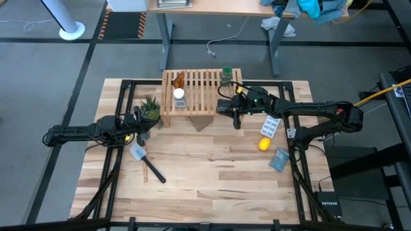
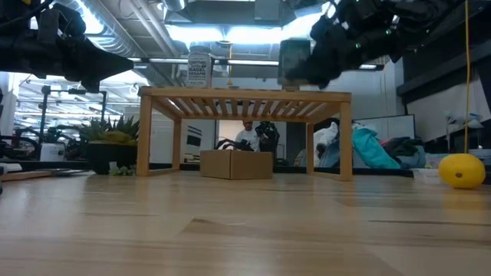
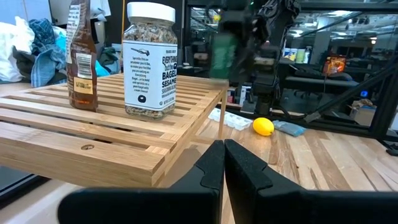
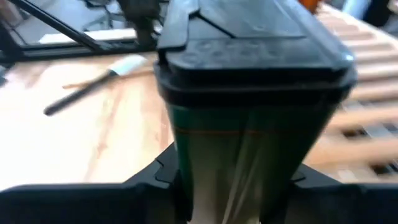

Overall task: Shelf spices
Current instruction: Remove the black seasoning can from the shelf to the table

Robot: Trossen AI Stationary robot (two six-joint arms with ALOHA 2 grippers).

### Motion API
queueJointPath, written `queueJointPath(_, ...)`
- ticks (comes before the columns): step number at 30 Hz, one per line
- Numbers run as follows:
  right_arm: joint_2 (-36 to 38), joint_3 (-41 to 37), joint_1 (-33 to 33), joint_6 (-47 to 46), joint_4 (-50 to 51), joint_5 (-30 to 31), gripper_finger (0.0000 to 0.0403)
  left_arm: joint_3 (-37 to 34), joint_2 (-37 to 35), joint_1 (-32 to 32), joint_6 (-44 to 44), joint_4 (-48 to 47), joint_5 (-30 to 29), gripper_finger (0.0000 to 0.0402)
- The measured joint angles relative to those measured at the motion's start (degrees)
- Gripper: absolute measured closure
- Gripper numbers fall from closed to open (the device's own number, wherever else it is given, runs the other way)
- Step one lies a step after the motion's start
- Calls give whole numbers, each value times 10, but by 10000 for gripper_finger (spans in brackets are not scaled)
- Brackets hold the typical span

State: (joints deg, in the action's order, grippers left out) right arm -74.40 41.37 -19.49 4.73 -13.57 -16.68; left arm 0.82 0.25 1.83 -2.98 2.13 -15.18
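While the right gripper (image 1: 239, 104) is clamped on a dark squarish tin (image 4: 249, 106) over the shelf (image 1: 200, 96), it should lift clear of the slats, then lower level. The left gripper (image 3: 222, 163), fingers together, waits near the plant (image 1: 150, 108) on the desk (image 1: 212, 173).

Robotics lab or open-plan workshop. Wooden bench (image 1: 212, 173) in a black metal frame (image 1: 122, 83), grey carpet floor (image 1: 38, 83) with loose cables (image 1: 221, 40). Exposed ceiling ducts (image 2: 138, 31) and strip lights (image 2: 230, 32), desks (image 1: 218, 8), a seated person (image 2: 247, 136) in the background.
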Motion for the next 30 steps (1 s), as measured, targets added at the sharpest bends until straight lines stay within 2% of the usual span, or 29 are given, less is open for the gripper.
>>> queueJointPath(7, 1, 41, 85, 0, 9, -3, 274, 0, 0, 0, 0, 0, 0, 396)
queueJointPath(14, -29, 45, 203, -20, -62, 91, 274, 0, 0, 0, -1, 0, 0, 396)
queueJointPath(19, -124, 46, 274, -19, -216, 124, 274, 0, 0, 0, -38, 0, 0, 396)
queueJointPath(24, -251, 50, 307, -44, -362, 151, 274, 0, 0, 0, -75, 0, 1, 396)
queueJointPath(30, -376, 102, 315, -61, -420, 182, 274, 0, 0, -1, -58, -4, 30, 396)
